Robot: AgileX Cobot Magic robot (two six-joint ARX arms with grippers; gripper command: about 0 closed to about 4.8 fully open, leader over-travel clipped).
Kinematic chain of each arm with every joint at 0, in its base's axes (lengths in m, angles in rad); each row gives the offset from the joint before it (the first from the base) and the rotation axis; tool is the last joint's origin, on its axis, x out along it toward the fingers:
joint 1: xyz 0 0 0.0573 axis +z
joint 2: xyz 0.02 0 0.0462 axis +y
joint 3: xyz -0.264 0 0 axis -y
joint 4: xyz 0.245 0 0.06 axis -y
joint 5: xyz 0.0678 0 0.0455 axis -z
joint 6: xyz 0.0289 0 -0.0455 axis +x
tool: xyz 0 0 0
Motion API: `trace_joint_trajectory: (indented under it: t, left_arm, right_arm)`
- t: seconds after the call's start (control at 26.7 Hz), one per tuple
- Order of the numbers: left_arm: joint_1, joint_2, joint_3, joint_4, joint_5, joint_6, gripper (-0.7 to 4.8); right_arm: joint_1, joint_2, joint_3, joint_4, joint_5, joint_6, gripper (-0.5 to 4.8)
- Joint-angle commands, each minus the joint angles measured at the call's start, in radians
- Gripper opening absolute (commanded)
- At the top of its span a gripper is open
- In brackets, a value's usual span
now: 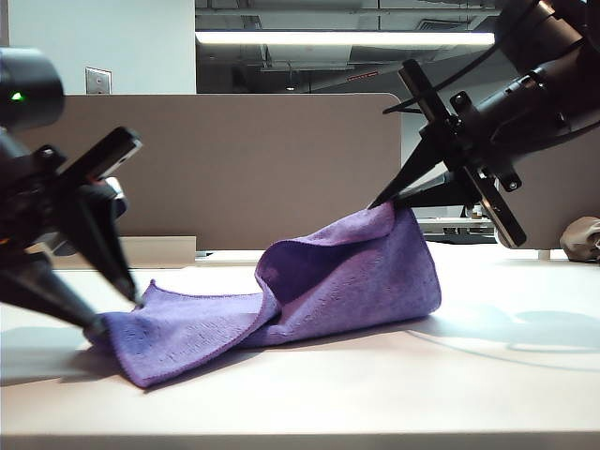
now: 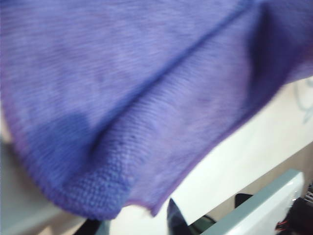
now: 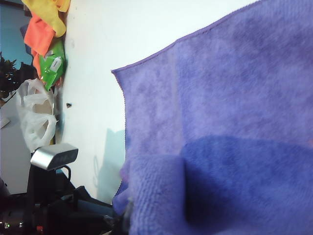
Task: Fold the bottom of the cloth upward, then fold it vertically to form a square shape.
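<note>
The purple cloth (image 1: pixel 347 277) lies on the white table (image 1: pixel 375 394), its right end raised and folded into a hump. My right gripper (image 1: pixel 389 202) is shut on the cloth's upper right corner and holds it above the table; in the right wrist view the cloth (image 3: pixel 230 122) covers the jaws (image 3: pixel 134 215). My left gripper (image 1: pixel 114 312) points down at the cloth's low left corner with its fingers apart, one on each side of that corner. In the left wrist view the cloth (image 2: pixel 127 98) fills the upper and left part of the frame, and the two dark fingertips (image 2: pixel 173 215) stand apart below its corner; this gripper (image 2: pixel 132 221) is open.
A small brownish-grey lump (image 1: pixel 583 236) sits at the table's far right. A beige partition (image 1: pixel 262 169) stands behind the table. The right wrist view shows coloured bags (image 3: pixel 46 39), a white plastic bag (image 3: pixel 34 117) and the camera on my left arm.
</note>
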Motion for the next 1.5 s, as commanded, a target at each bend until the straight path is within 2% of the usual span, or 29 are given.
trace_joint_trajectory:
  t: [0.04, 0.15, 0.22, 0.37, 0.45, 0.52, 0.64, 0.79, 1.16, 1.38, 1.5]
  left_arm:
    - [-0.026, -0.002, 0.000, 0.092, 0.014, -0.084, 1.48]
    - [-0.038, -0.002, 0.000, 0.124, 0.012, -0.106, 1.42]
    - [-0.042, -0.002, 0.000, 0.135, 0.008, -0.108, 1.04]
    - [-0.040, -0.002, 0.000, 0.163, -0.021, -0.132, 0.92]
    - [-0.040, -0.002, 0.000, 0.190, -0.042, -0.154, 0.42]
    - [-0.040, -0.002, 0.000, 0.222, -0.041, -0.175, 0.19]
    - [-0.040, -0.001, 0.000, 0.227, -0.072, -0.176, 0.17]
    - [-0.039, -0.001, 0.000, 0.249, -0.113, -0.231, 0.16]
    - [-0.039, -0.001, 0.001, 0.403, -0.224, -0.440, 0.16]
    - [-0.039, -0.001, 0.001, 0.414, -0.351, -0.520, 0.16]
    - [-0.032, -0.001, 0.001, 0.432, -0.373, -0.542, 0.16]
  right_arm:
    - [0.001, -0.005, 0.003, 0.018, -0.011, 0.001, -0.02]
    - [0.000, -0.005, 0.003, 0.018, -0.020, 0.001, -0.02]
    - [0.000, -0.005, 0.003, 0.018, -0.023, 0.001, -0.02]
    - [0.000, -0.005, 0.003, 0.018, -0.032, 0.001, -0.02]
    - [0.000, -0.005, 0.003, 0.018, -0.043, 0.001, -0.02]
    - [0.000, -0.005, 0.003, 0.018, -0.049, 0.001, -0.02]
    - [0.000, -0.005, 0.003, 0.018, -0.050, 0.001, -0.02]
    - [0.000, -0.005, 0.003, 0.017, -0.070, 0.000, -0.02]
    - [-0.005, -0.006, 0.003, 0.013, -0.046, 0.001, -0.02]
    - [-0.037, -0.006, 0.003, 0.013, -0.024, 0.038, -0.02]
    - [-0.039, -0.006, 0.003, 0.014, -0.006, 0.058, -0.02]
